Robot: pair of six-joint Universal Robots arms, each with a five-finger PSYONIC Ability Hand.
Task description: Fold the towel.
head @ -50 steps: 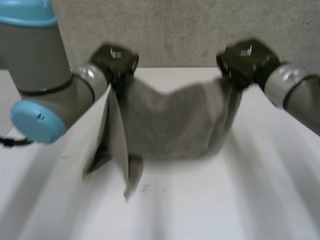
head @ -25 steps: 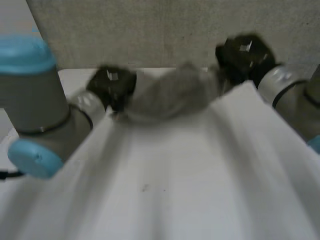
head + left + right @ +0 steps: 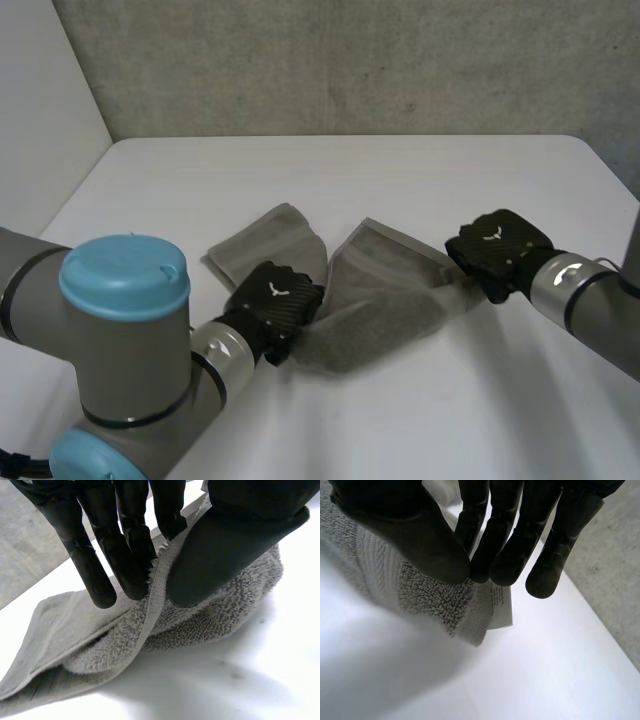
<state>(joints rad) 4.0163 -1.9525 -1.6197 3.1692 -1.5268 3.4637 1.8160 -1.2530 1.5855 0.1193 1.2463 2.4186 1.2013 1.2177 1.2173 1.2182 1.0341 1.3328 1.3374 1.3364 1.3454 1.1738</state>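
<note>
Left hand (image 3: pixel 272 303) and right hand (image 3: pixel 497 250) each pinch one end of the crumpled grey terry towel (image 3: pixel 385 315), which partly rests on the white bench (image 3: pixel 400 180).

Soft, even light from above fills your scene: the white table (image 3: pixel 400 180) reads bright without glare in the head view, while the grey wall (image 3: pixel 350 60) behind it sits dimmer. The towel (image 3: pixel 385 320) throws only a faint, soft-edged shadow along its near side. A small glint marks the metal ring (image 3: pixel 562 282) on the right arm's wrist, and the light-blue cap (image 3: pixel 125 272) shows a gentle sheen. In the left wrist view the left hand (image 3: pixel 225 545) carries dull highlights down its fingers (image 3: pixel 97 565), with a broad grey shadow under the towel. In the right wrist view the right hand (image 3: pixel 405 535) is nearly black against the bright table.
</note>
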